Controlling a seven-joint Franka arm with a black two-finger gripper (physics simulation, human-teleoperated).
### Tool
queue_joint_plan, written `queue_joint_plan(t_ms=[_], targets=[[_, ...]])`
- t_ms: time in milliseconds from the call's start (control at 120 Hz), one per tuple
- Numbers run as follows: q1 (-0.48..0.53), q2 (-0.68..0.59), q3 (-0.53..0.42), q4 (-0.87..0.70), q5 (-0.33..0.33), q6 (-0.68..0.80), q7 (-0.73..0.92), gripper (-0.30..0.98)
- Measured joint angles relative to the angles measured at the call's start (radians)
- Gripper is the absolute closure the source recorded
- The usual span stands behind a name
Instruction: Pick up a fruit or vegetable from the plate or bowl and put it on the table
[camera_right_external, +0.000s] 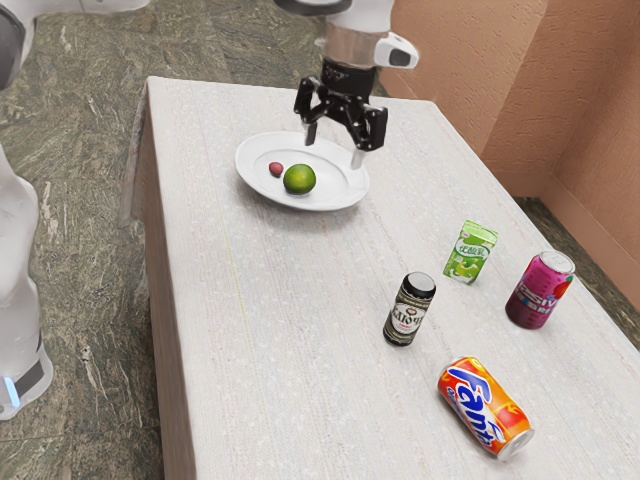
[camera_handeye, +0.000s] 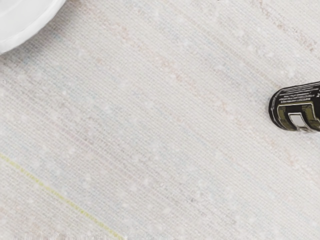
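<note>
Checking the surface (camera_right_external: 290, 310), we find the lime (camera_right_external: 299, 179) on the plate (camera_right_external: 258, 193), with a small red fruit (camera_right_external: 276, 169) just beside it. We record our fingers (camera_right_external: 358, 158) apart, with nothing between them, raised near the plate; whether directly over it, we cannot tell. Well apart from the plate, toward the exterior view's right, stand the black can (camera_right_external: 408, 312), green carton (camera_right_external: 470, 252) and purple can (camera_right_external: 540, 292), all upright. The orange can (camera_right_external: 484, 407), also well away from the plate, lies on its side.
</note>
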Motion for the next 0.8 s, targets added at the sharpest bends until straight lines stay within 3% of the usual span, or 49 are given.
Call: queue_joint_plan(t_ms=[192,367,500,617,800], targets=[[-0.001,0.002,-0.036,-0.007,-0.008,-0.024,-0.459,0.0],[-0.009,-0.014,-0.092,-0.022,0.006,-0.049,-0.756,0.0],[0.065,0.068,-0.091,0.032,0.065,-0.059,-0.782,0.0],[0.154,0.136,-0.062,0.064,0.1,-0.04,-0.71,0.0],[0.295,0.059,-0.057,-0.127,0.148,0.086,-0.59,0.0]])
